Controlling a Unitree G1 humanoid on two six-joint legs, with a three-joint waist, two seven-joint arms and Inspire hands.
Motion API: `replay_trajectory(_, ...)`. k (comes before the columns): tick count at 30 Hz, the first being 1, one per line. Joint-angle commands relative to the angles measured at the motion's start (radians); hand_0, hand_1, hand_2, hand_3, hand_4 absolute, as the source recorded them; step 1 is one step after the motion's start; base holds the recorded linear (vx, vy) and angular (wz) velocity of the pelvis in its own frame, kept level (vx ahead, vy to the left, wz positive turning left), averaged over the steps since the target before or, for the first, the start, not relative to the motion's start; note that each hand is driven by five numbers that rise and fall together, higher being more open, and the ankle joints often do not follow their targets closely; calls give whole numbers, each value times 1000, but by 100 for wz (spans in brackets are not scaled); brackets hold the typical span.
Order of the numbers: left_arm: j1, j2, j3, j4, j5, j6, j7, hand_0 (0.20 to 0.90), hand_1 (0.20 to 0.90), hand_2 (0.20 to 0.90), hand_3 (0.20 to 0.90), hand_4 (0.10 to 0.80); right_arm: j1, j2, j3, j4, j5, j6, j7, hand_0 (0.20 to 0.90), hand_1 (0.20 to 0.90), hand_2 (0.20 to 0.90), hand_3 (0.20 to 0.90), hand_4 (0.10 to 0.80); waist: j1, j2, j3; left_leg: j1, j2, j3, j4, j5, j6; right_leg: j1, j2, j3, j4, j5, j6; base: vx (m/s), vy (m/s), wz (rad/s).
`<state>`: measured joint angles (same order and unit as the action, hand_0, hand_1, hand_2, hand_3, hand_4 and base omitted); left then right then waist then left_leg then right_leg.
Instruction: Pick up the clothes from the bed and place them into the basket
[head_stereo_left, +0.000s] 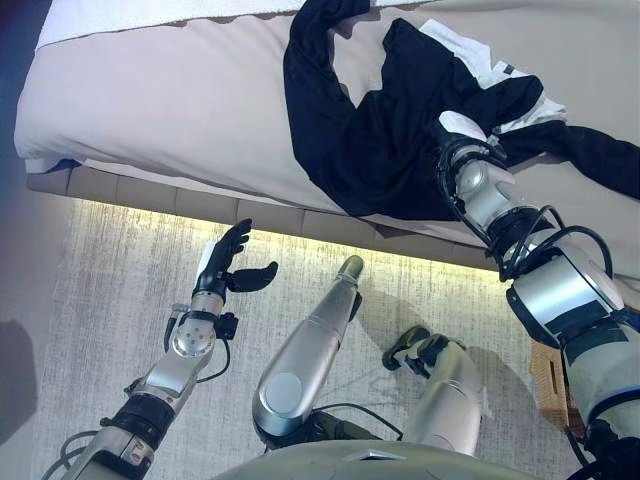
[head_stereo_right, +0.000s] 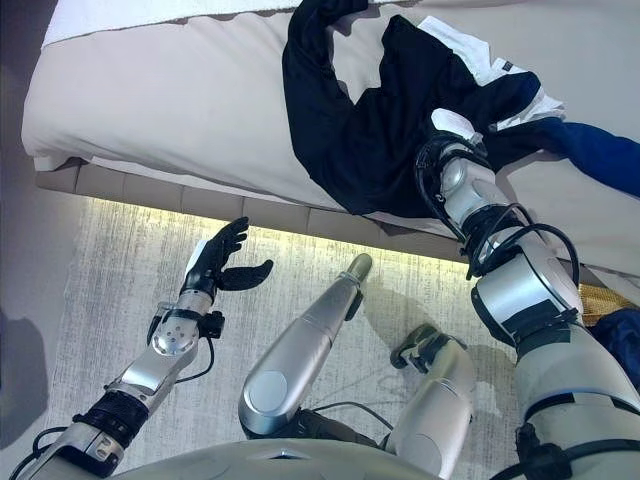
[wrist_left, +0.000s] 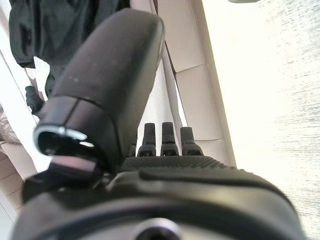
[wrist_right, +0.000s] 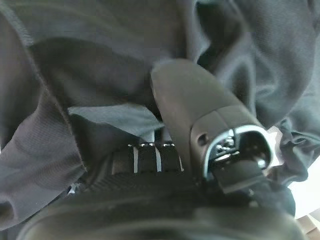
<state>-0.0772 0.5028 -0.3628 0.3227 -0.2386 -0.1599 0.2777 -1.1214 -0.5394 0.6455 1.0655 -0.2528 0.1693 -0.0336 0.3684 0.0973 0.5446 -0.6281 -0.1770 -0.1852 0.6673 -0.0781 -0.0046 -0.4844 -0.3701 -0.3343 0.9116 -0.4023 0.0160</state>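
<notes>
A bed (head_stereo_left: 150, 90) is filling the upper part of both eye views, running slantwise, covered in a smooth beige sheet. A strip of white textured bedding (head_stereo_left: 130, 12) is lying along its far edge. Below the mattress a padded, panelled base (head_stereo_left: 130, 190) is showing, and a band of warm yellow light (head_stereo_left: 140, 212) is glowing from under it onto the floor. A pale grey streaked carpet (head_stereo_left: 90, 300) is covering the floor.
</notes>
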Motion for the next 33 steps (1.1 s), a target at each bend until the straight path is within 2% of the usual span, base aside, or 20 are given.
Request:
replay_trajectory(1,-16,28,20,-99,-18,-86,35,900,900,900,900,800,-151,-61,56,2,24,-28,-31,300,300,300,200,100,23,41,-25,53,1,54,153,-203,73,29,71,11,-2,67,-55,0,0,0)
replay_trajectory(8,-18,27,22,-74,-13,-78,36,900,900,900,900,800,-156,-77,53,7,35,-36,-32,300,300,300,200,100,13,23,-25,135,23,56,88,-187,65,105,77,3,-56,79,-55,0,0,0)
replay_trajectory(14,-42,24,19,-35,4,-56,27,900,900,900,900,800,-145,-94,44,-31,67,-46,-62,300,300,300,200,100,-8,-9,-25,275,58,58,-57,-143,52,236,84,-3,-186,124,-36,16,-39,-6)
replay_trajectory(18,-62,23,13,-1,4,-35,32,900,900,900,900,800,-155,-109,41,-61,99,-65,-84,300,300,300,200,100,-27,-28,-39,369,88,63,-166,-107,40,322,103,0,-307,167,-20,-3,-21,-10)
replay_trajectory(19,-68,20,11,10,3,-17,39,900,900,900,900,800,-155,-122,37,-86,126,-71,-92,300,300,300,200,100,-39,-37,-66,392,101,61,-228,-61,36,347,116,-6,-382,214,-21,-17,1,-23)
replay_trajectory(24,-73,13,8,67,6,37,38,900,900,900,900,800,-167,-176,11,-173,249,-97,-106,300,300,300,200,100,-84,-80,-158,519,144,82,-403,1,8,460,176,18,-598,282,0,54,-28,-23)
replay_trajectory(27,-62,17,12,87,11,60,30,900,900,900,900,800,-197,-236,-1,-217,349,-109,-122,300,300,300,200,100,-114,-107,-232,571,157,99,-476,30,1,501,198,35,-683,324,10,93,-23,-16)
replay_trajectory(33,-35,24,8,126,13,57,13,900,900,900,900,800,-266,-337,-18,-253,492,-88,-132,300,300,300,200,100,-157,-135,-329,642,169,129,-569,53,-7,553,223,62,-779,370,26,95,-8,-9)
